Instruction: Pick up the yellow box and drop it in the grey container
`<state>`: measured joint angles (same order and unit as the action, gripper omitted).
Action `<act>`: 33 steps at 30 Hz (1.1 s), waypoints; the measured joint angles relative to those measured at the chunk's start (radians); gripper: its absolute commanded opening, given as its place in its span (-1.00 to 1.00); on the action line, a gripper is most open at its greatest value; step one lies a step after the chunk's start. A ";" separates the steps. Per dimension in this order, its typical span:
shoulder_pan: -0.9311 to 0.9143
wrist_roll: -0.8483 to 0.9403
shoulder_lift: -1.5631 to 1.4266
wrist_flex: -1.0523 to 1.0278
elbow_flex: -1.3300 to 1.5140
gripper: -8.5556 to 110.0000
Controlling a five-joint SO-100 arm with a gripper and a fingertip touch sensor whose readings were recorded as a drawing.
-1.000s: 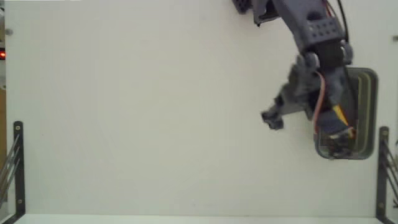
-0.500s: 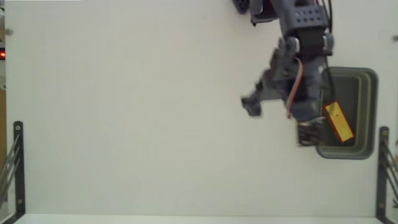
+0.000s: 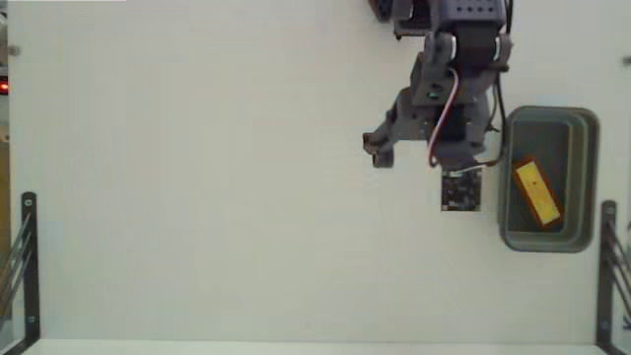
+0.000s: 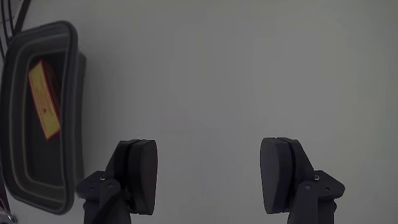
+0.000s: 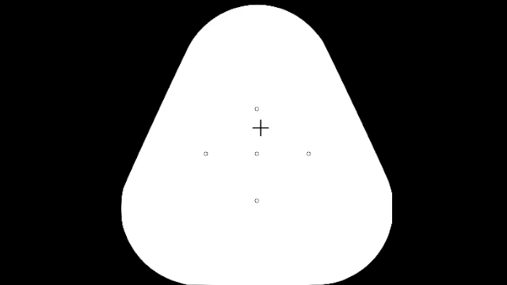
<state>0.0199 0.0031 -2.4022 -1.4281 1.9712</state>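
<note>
The yellow box (image 3: 537, 192) with its red label lies at a slant on the floor of the grey container (image 3: 592, 177), at the right of the fixed view. My gripper (image 3: 412, 150) is open and holds nothing, hovering over the white table just left of the container. In the wrist view the two dark fingers (image 4: 138, 177) stand wide apart around my gripper's centre (image 4: 210, 171), with bare table between them. There the grey container (image 4: 78, 124) sits at the left edge with the yellow box (image 4: 45, 99) inside.
Black metal brackets stand at the table's left edge (image 3: 30, 266) and right edge (image 3: 606, 266), the right one close to the container. The arm's base (image 3: 434, 15) is at the top. White table (image 3: 197, 177) spreads to the left.
The arm has swung left, off the container. The yellow box, which was under the gripper over the container, now lies free inside it, and the gripper is clear of it.
</note>
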 measured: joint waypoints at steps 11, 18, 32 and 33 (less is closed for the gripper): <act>-0.012 0.002 -0.040 0.000 0.025 1.00; -0.011 0.002 -0.040 0.000 0.025 1.00; -0.011 0.002 -0.040 0.000 0.025 1.00; -0.011 0.002 -0.040 0.000 0.025 1.00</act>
<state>0.0092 0.0046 -2.4421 -1.4281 1.9957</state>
